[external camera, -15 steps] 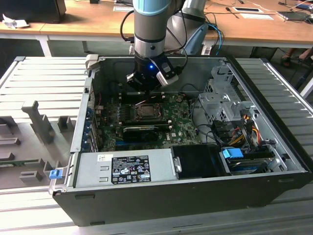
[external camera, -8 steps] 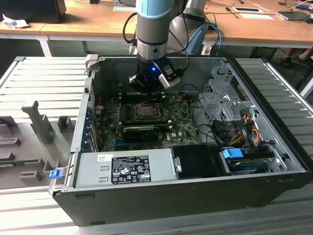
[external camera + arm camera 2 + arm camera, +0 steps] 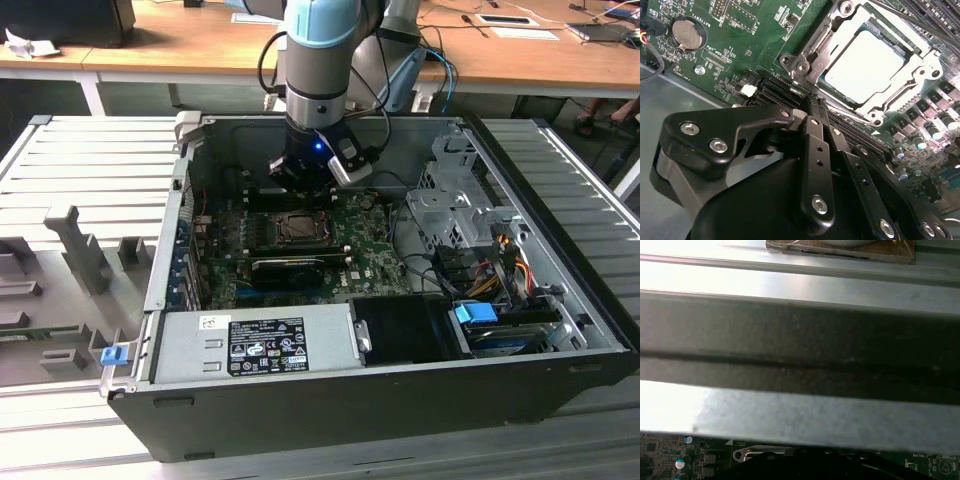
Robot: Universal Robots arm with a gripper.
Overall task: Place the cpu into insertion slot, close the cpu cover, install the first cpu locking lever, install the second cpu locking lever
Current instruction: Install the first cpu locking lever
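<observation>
The cpu (image 3: 863, 66) lies flat in the insertion slot (image 3: 297, 228), its silver top showing through the cut-out. The cpu cover (image 3: 920, 67) is down around it as a silver frame. In the second wrist view my gripper (image 3: 816, 105) has its black fingers (image 3: 812, 135) pressed together. Their tips sit just beside the socket's near edge, by a corner screw (image 3: 802, 66) and a thin metal lever rod (image 3: 850, 111) that runs along that edge. In the exterior view the gripper (image 3: 298, 180) hangs inside the open computer case, just behind the socket.
Black card slots (image 3: 771, 86) and a coin battery (image 3: 687, 34) lie beside the socket on the green board. The case holds a power supply (image 3: 255, 340), a drive cage (image 3: 460, 200) and loose cables (image 3: 490, 262). The case wall (image 3: 800, 340) stands close.
</observation>
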